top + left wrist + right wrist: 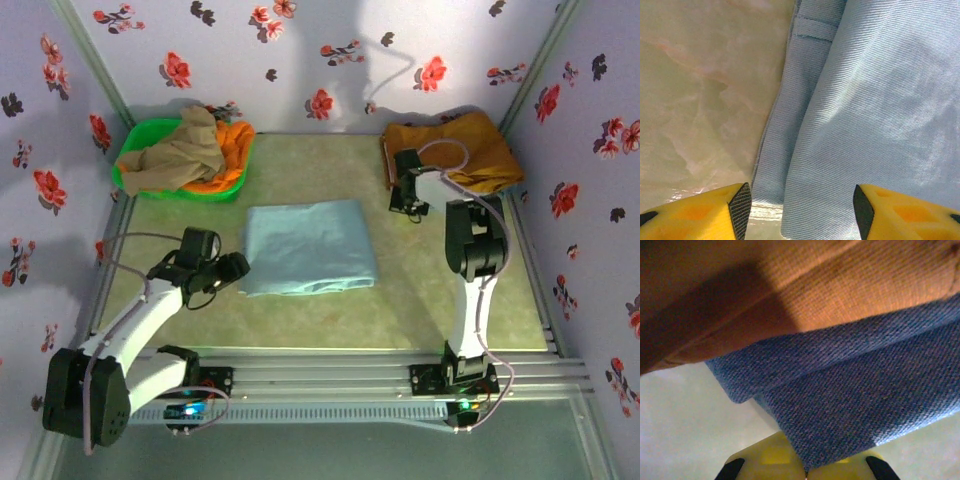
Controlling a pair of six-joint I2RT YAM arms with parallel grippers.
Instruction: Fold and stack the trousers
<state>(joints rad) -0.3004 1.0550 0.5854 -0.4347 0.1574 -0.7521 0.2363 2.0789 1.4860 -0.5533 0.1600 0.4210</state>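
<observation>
On the green tabletop [300,330], the trousers [310,247] lie folded at centre. The left hand [801,207] stands open at their left edge. The right hand [806,471] is closed at the mustard garment [470,150]. Folding looks done; stacking requires gripping the folded edge.

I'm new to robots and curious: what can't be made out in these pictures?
Right wrist view: whether the right gripper pinches the blue cloth; the bottom edge cuts it off.
Top view: deeper in the basket, under the beige garment.
Left wrist view: trousers, cut off by edges.
</observation>
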